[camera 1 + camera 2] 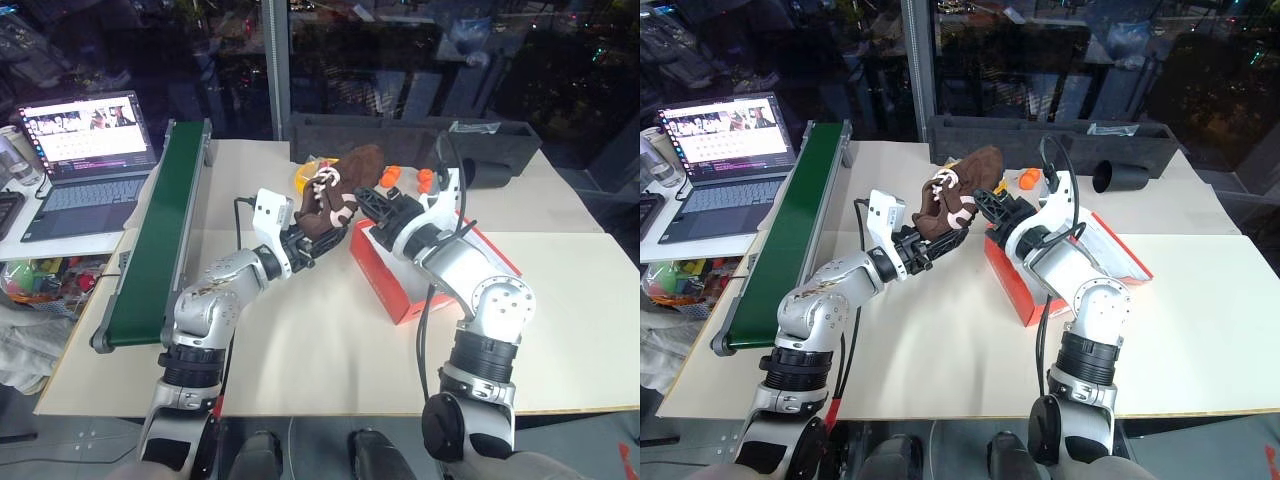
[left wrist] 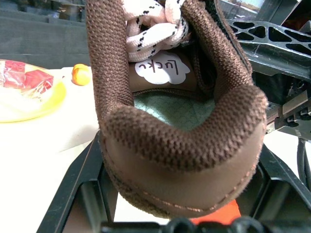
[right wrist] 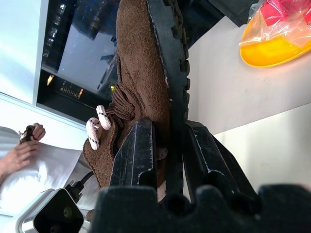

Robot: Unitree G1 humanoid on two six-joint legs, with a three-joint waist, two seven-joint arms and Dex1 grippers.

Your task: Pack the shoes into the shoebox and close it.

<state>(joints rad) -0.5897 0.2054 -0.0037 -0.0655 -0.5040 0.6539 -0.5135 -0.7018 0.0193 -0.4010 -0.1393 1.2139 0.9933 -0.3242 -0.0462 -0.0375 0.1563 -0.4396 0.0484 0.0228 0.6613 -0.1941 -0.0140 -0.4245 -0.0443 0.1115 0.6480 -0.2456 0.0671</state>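
Above the table beside the shoebox (image 1: 400,275), brown shoe (image 1: 335,195) clamped between left hand (image 1: 312,248) and right hand (image 1: 368,200).

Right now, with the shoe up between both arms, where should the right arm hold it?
By the sole edge at the side, coming from the right: the right gripper fingers already pinch sole and suede wall there, while the left gripper cups the heel of the shoe.

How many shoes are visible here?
1. A brown shoe is held in the air between the left hand and right hand, above the table beside the red-orange shoebox. A second may be hidden.
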